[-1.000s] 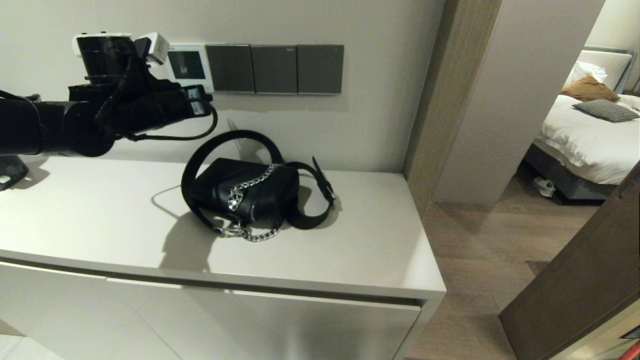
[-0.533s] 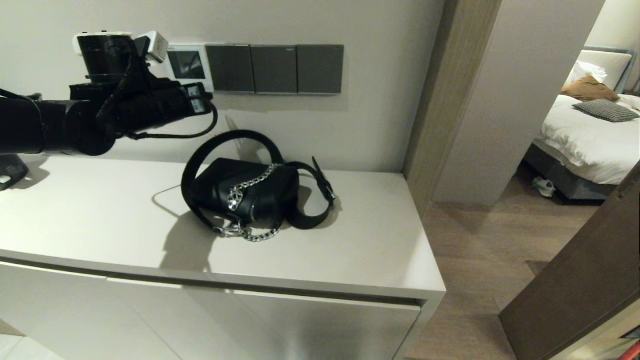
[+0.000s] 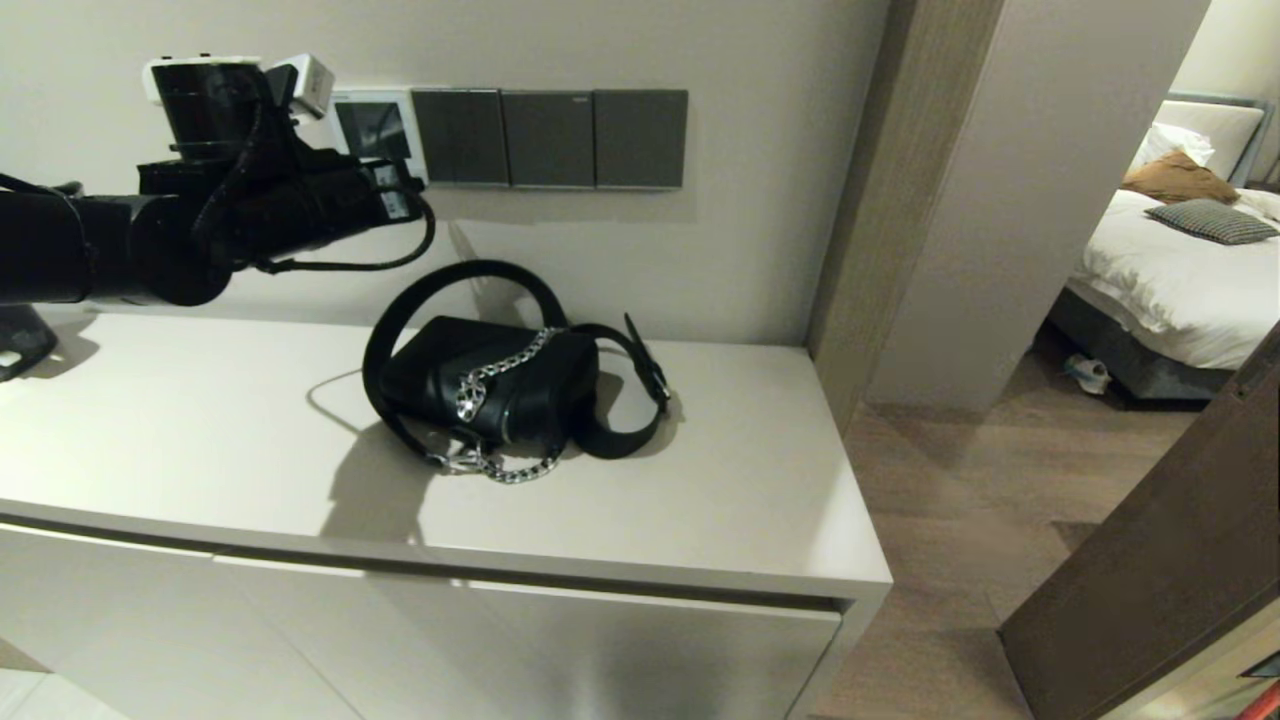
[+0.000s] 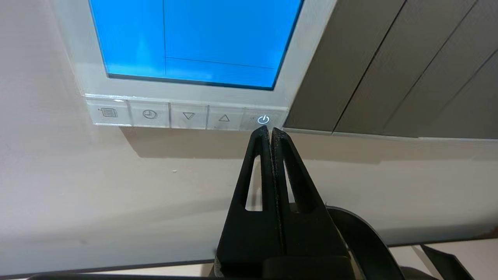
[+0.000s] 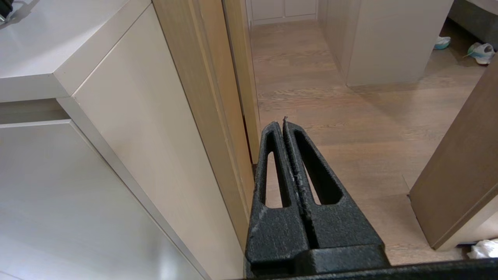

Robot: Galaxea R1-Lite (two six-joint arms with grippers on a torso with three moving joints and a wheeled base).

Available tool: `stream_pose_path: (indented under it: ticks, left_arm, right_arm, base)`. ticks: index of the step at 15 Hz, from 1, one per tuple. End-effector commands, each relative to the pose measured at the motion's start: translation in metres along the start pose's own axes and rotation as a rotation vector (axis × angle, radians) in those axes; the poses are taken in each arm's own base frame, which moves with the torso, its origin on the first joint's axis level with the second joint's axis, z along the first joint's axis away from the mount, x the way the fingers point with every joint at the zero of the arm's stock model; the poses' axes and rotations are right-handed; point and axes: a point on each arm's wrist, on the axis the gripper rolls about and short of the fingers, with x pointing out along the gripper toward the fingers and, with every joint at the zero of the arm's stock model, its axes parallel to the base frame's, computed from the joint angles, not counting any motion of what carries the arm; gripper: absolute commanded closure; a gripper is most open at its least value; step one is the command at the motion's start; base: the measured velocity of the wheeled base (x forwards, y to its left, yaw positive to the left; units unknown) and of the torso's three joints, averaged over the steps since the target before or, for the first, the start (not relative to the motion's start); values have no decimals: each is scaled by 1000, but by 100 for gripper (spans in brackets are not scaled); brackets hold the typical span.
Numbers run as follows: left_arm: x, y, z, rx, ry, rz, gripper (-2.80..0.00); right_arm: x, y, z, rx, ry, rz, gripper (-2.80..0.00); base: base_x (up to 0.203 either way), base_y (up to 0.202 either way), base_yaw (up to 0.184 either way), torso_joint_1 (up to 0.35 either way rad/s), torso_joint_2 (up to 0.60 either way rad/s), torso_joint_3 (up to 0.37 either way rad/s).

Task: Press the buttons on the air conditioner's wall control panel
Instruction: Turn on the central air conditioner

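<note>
The wall control panel point(image 3: 372, 128) is a small white thermostat at the left end of a row of wall plates. In the left wrist view its screen point(image 4: 194, 41) glows blue above a row of small white buttons point(image 4: 186, 116). The last button point(image 4: 263, 119) bears a lit power sign. My left gripper point(image 4: 270, 130) is shut and empty, its tips right at the lower edge of that power button. In the head view the left gripper point(image 3: 405, 192) is raised at the panel's lower edge. My right gripper point(image 5: 283, 123) is shut and empty, low beside the cabinet, out of the head view.
Three dark grey switch plates point(image 3: 548, 138) sit to the right of the panel. A black handbag point(image 3: 490, 385) with a strap and silver chain lies on the white cabinet top point(image 3: 700, 500) below the arm. A doorway to a bedroom opens at the right.
My left arm has risen a little along the wall, bringing the shut tips up to the panel's bottom edge. The handbag has not moved.
</note>
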Motion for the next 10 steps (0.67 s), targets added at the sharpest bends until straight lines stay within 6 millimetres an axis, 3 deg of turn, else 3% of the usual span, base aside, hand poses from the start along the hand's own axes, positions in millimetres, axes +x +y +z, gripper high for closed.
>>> stream_pose_path:
  ticks: [1, 5, 10]
  left_arm:
    - [4, 1, -1, -1, -3, 1, 0]
    - [11, 4, -2, -1, -14, 39, 0]
    - [4, 3, -1, -3, -9, 40, 0]
  right_arm:
    - [0, 0, 0, 0, 2, 2, 0]
    - [0, 0, 0, 0, 2, 1, 0]
    - [0, 0, 0, 0, 2, 1, 0]
  base:
    - [0, 0, 0, 0, 0, 0]
    - [0, 0, 0, 0, 0, 0]
    - [0, 0, 0, 0, 0, 0]
